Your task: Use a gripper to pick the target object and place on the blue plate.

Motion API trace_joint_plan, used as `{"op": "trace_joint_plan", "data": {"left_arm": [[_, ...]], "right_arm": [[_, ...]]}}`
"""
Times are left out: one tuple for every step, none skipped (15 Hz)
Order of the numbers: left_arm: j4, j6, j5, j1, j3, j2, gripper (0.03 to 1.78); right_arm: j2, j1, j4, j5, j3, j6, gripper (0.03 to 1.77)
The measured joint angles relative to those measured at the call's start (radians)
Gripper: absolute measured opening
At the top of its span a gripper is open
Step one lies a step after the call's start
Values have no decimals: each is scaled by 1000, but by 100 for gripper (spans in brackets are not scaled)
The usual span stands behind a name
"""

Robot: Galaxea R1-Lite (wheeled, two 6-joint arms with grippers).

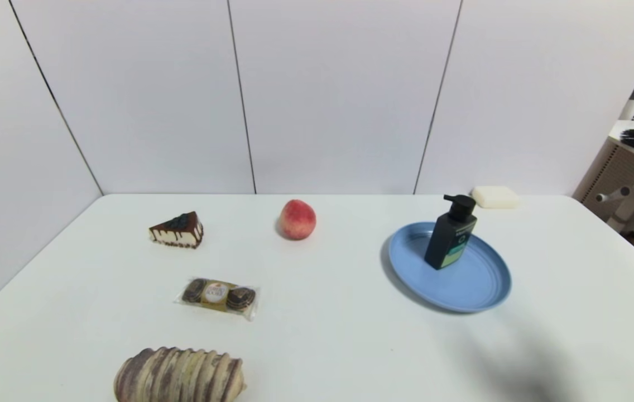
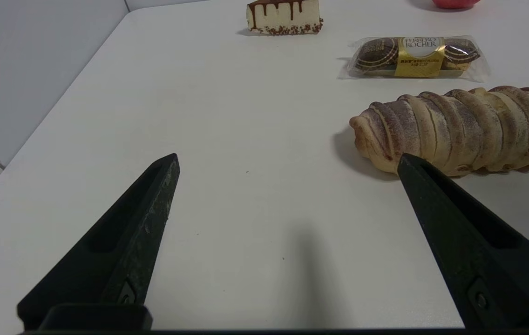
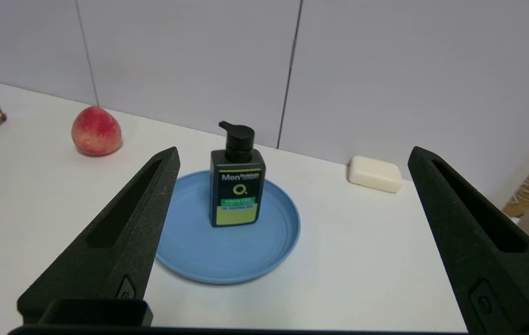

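The target object, a black pump bottle (image 1: 451, 233) with a green-and-white label, stands upright on the blue plate (image 1: 479, 290) at the table's right. The right wrist view shows the same bottle (image 3: 237, 181) on the plate (image 3: 208, 260) some way ahead of my right gripper (image 3: 292, 153), which is open and holds nothing. My left gripper (image 2: 288, 160) is open over bare table near the front left, empty. Only a dark tip of my right gripper shows in the head view, at the right edge.
A red peach (image 1: 297, 219) sits mid-table at the back, a cake slice (image 1: 177, 229) to its left. A chocolate packet (image 1: 218, 295) and a striped bread loaf (image 1: 178, 376) lie at the front left. A cream soap bar (image 1: 495, 196) lies behind the plate.
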Motion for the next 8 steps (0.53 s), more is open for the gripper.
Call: {"op": "trace_joint_plan", "data": {"left_arm": [[0, 0, 0, 0, 0, 0, 169], [0, 0, 0, 0, 0, 0, 169], [0, 0, 0, 0, 0, 0, 169], [0, 0, 0, 0, 0, 0, 169], [0, 0, 0, 0, 0, 0, 169], [0, 0, 0, 0, 0, 0, 169], [0, 0, 0, 0, 0, 0, 169], [0, 0, 0, 0, 0, 0, 169]], "right_arm": [[-42, -9, 41, -23, 17, 1, 169], [-85, -15, 93, -52, 40, 0, 169], [-131, -18, 152, -81, 68, -1, 169], [-179, -17, 204, -105, 96, -3, 169], [-219, -12, 243, -119, 119, -4, 169], [-263, 0, 279, -133, 140, -3, 169], [-298, 13, 308, -143, 153, 0, 169], [-329, 21, 342, -159, 160, 1, 169]]}}
